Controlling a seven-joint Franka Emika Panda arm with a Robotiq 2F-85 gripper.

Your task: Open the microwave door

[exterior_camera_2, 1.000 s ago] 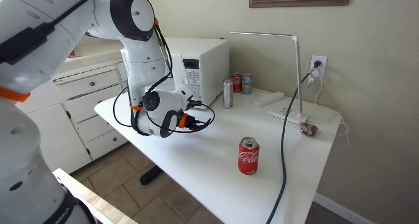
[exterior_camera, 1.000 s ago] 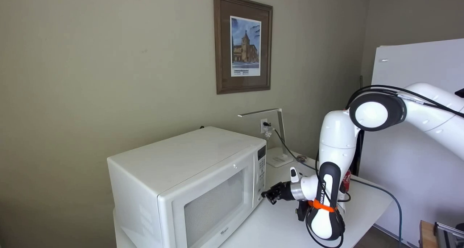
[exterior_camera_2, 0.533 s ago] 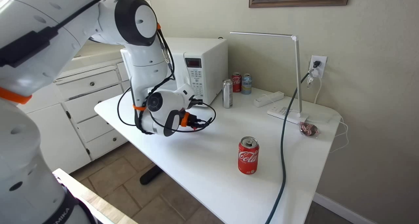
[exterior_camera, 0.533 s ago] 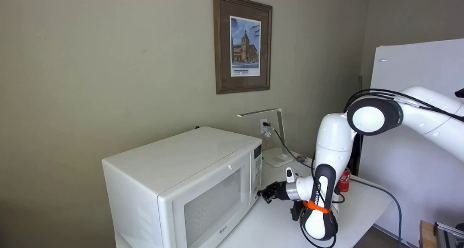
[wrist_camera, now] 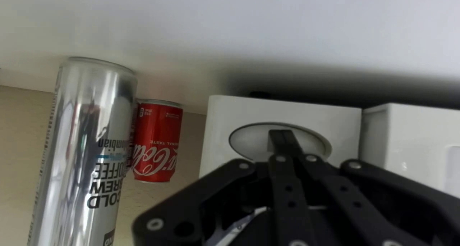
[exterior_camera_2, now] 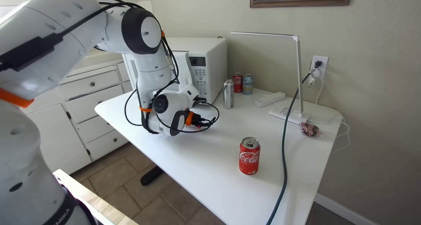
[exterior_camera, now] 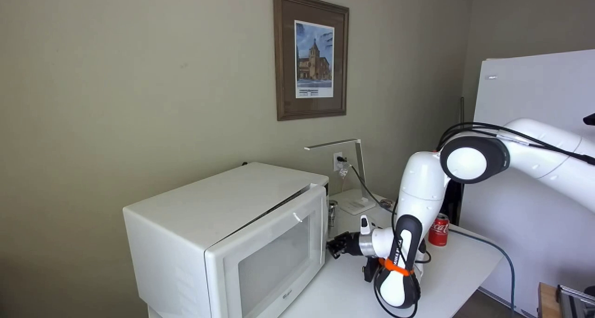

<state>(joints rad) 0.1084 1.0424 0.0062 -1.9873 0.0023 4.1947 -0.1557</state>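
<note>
The white microwave point(exterior_camera: 223, 197) stands on the table in both exterior views point(exterior_camera_2: 213, 54). Its door point(exterior_camera: 320, 215) is slightly ajar, with a dark gap along the top edge; the door also shows in the wrist view point(wrist_camera: 417, 141). My gripper point(wrist_camera: 282, 134) is shut, its fingertips together and holding nothing. The tips are on the large oval button point(wrist_camera: 248, 141) low on the control strip, beside the door's free edge. The wrist picture is upside down. In an exterior view the gripper point(exterior_camera: 332, 249) is at that corner; elsewhere the wrist hides the fingers.
A tall silver can point(exterior_camera_2: 228, 95) stands beside the microwave, with a red can point(exterior_camera_2: 237, 82) and a blue can point(exterior_camera_2: 248, 84) behind. Another red can point(exterior_camera_2: 249, 162) stands nearer. A desk lamp point(exterior_camera_2: 299, 77) and a dark cable point(exterior_camera_2: 284, 159) are on the table.
My shut gripper has moved toward the microwave at the same height. The microwave has slid back a little. The door was closed and has now sprung slightly open.
</note>
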